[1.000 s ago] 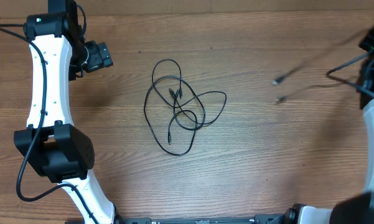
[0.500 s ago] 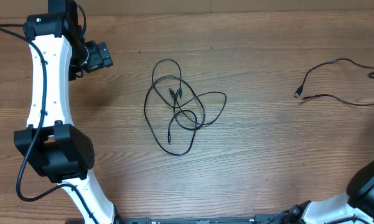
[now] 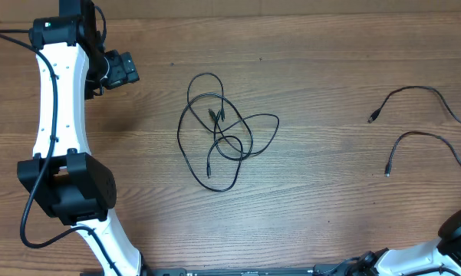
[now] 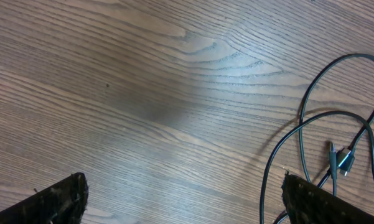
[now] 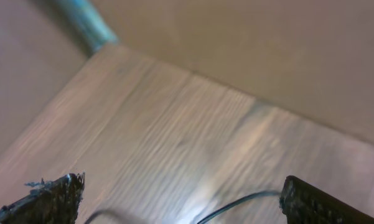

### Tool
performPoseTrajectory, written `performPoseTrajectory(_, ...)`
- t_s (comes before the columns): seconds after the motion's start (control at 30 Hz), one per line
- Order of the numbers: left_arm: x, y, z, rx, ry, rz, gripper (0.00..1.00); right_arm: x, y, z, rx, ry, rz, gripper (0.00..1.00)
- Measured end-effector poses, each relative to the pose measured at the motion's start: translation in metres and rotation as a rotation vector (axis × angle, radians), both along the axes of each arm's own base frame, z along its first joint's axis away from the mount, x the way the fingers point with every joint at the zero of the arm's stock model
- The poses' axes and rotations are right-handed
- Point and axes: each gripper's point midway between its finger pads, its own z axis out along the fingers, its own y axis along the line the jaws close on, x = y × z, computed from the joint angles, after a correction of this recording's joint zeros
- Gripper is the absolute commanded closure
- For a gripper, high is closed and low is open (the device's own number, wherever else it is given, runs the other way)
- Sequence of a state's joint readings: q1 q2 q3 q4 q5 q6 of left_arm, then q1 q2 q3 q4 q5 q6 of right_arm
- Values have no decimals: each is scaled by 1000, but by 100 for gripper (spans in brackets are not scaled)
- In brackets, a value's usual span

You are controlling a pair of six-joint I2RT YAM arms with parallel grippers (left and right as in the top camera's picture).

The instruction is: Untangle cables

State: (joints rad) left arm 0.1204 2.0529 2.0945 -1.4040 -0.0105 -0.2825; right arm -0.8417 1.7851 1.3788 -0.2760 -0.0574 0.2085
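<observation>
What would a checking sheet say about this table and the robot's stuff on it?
Surface: wooden table, plain wood grain.
Job's things: tangled cables in the middle; two loose cable ends at the right, apart from the tangle.
Clutter: nothing seen.
Grippers: left gripper open, empty; right gripper open, a thin cable showing below it.
Cables: thick black arm cable on the left arm.
Surroundings: blurred tan background past the table edge.

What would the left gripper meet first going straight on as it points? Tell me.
Probably bare table: the left gripper points down at plain wood, jaws open, with the cables off to one side. Depth is hard to judge.
</observation>
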Motion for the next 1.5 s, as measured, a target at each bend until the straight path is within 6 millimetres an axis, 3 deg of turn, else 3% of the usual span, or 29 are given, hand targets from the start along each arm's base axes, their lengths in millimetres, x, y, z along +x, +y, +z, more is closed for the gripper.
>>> performPoseTrajectory(0.13, 0, 0, 0, 0, 0, 0, 0, 17, 27, -4, 89, -49, 134, 0)
performPoseTrajectory(0.23, 0, 0, 0, 0, 0, 0, 0, 33, 59, -6, 183, -91, 267, 0)
performPoseTrajectory(0.4, 0, 0, 0, 0, 0, 0, 0, 54, 134, -17, 374, -94, 482, 0)
performPoseTrajectory(0.5, 0, 0, 0, 0, 0, 0, 0, 69, 197, -24, 447, -48, 643, 0)
performPoseTrajectory(0.53, 0, 0, 0, 0, 0, 0, 1, 77, 245, -28, 473, 0, 771, 0)
performPoseTrajectory(0.57, 0, 0, 0, 0, 0, 0, 0, 78, 254, -29, 475, 8, 795, 0)
performPoseTrajectory(0.6, 0, 0, 0, 0, 0, 0, 0, 79, 275, -31, 478, 39, 854, 0)
performPoseTrajectory(0.63, 0, 0, 0, 0, 0, 0, 0, 77, 303, -35, 485, 78, 928, 0)
performPoseTrajectory(0.7, 0, 0, 0, 0, 0, 0, 0, 77, 337, -37, 473, 115, 1030, 0)
performPoseTrajectory(0.77, 0, 0, 0, 0, 0, 0, 1, 74, 388, -39, 449, 158, 1184, 0)
performPoseTrajectory(0.83, 0, 0, 0, 0, 0, 0, 0, 71, 423, -40, 420, 180, 1293, 0)
performPoseTrajectory(0.9, 0, 0, 0, 0, 0, 0, 0, 62, 478, -41, 364, 213, 1458, 0)
performPoseTrajectory(1.17, 0, 0, 0, 0, 0, 0, 0, 30, 563, -53, 169, 319, 1732, 0)
performPoseTrajectory(1.5, 0, 0, 0, 0, 0, 0, 1, -17, 617, -62, -13, 387, 2035, 0)
